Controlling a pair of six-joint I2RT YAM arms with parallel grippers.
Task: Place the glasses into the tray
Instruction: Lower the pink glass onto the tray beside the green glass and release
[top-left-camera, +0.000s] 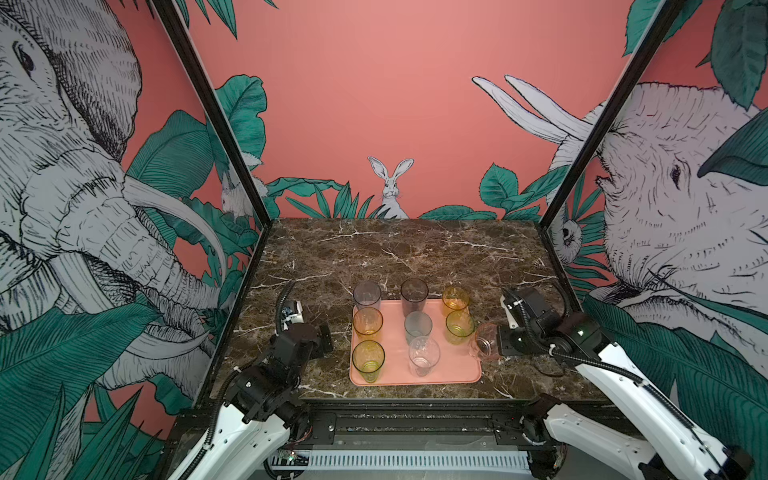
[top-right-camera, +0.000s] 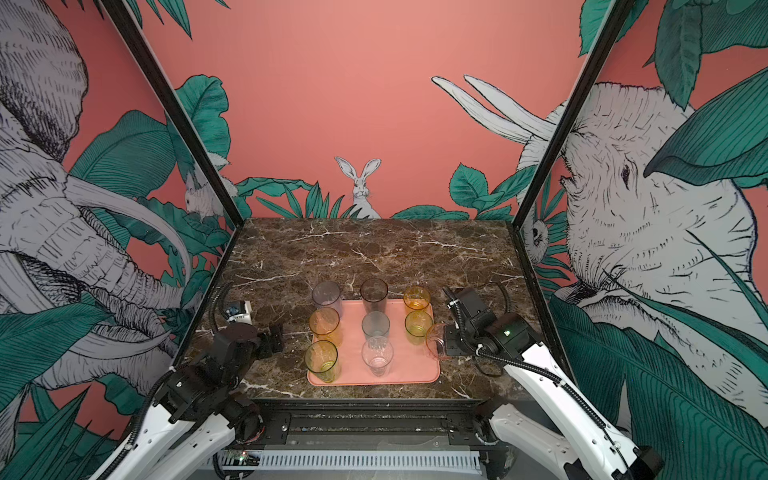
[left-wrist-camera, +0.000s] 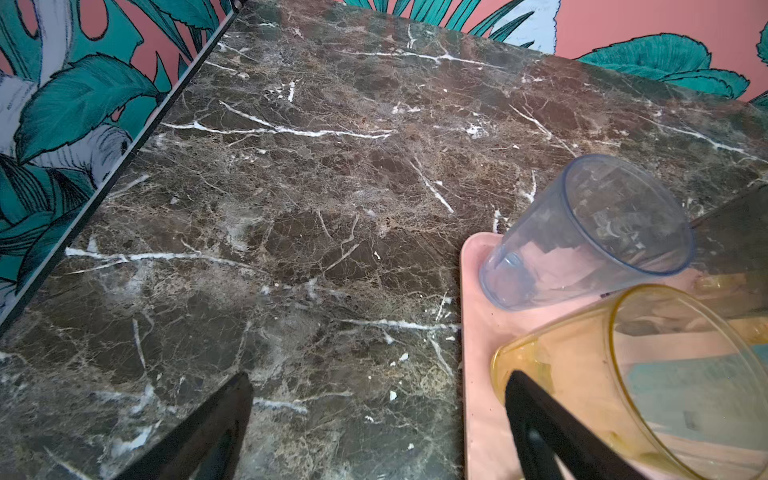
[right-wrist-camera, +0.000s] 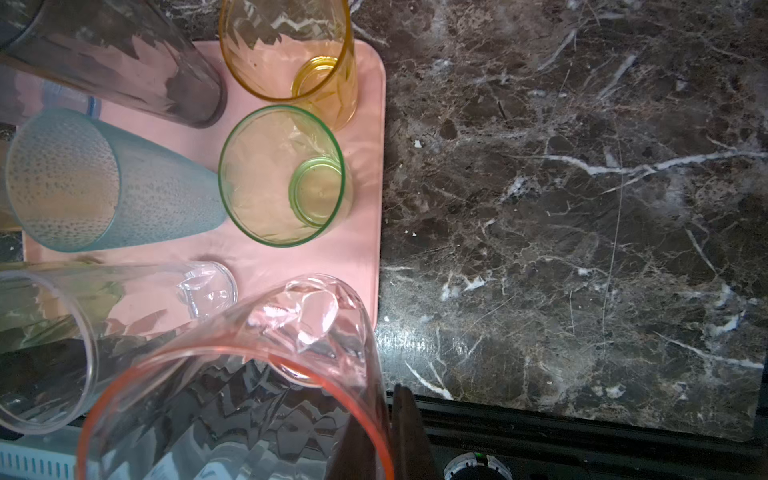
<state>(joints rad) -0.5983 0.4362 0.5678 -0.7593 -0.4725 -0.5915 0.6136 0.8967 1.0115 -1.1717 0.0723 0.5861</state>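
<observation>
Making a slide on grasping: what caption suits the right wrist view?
Right end effector grips the pink glass by its rim at the edge of the tray, near the green glass.

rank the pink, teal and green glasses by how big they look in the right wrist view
1. pink glass, though it is nearest the camera and cut off by the frame edge
2. teal glass
3. green glass
</observation>
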